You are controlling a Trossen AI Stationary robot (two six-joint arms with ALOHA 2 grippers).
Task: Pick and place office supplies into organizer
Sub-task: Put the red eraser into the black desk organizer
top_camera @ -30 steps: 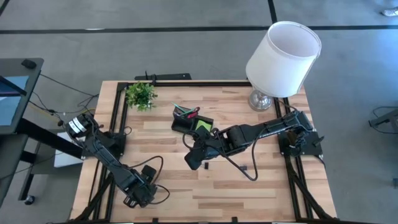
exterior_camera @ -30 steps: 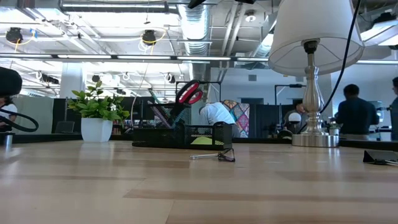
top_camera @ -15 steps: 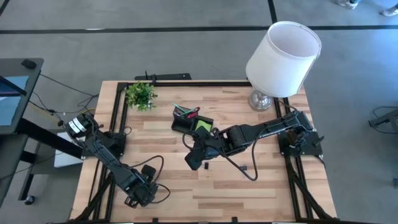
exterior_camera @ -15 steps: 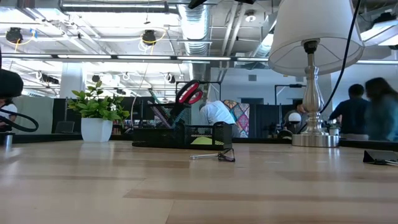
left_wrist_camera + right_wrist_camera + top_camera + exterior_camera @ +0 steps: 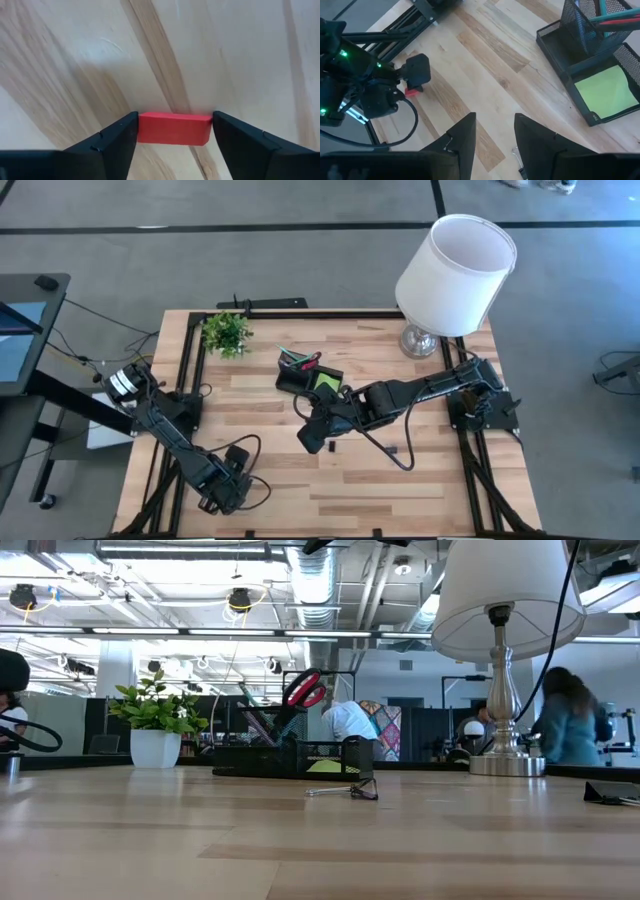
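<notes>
**One eraser bracketed, not yet gripped**

One red eraser [image 5: 174,128] lies flat on the table [image 5: 270,480], right between the fingers of the left gripper [image 5: 174,131]. Fingers spread wide, one at each short end, touching or nearly so; can't tell if any squeeze is on. Eraser not lifted.

Step in hand, as I judge it: grasp of the eraser by the left arm at the table's near-left corner. Next move calls for closing on the short ends, a straight lift, then a carry to the organizer [image 5: 310,375], which sits well away from this gripper, toward the table's middle-far side.

Farther out, the right gripper [image 5: 492,135] hovers over the table centre, fingers partly apart, nothing held. A small black clip [image 5: 363,789] lies on the wood just below it, near its fingertips. Beyond that gripper, close by, the organizer already has pens, red-handled scissors [image 5: 304,689] upright in the tall compartment, and a lime-green sticky-note pad [image 5: 602,92] in the low section.
</notes>
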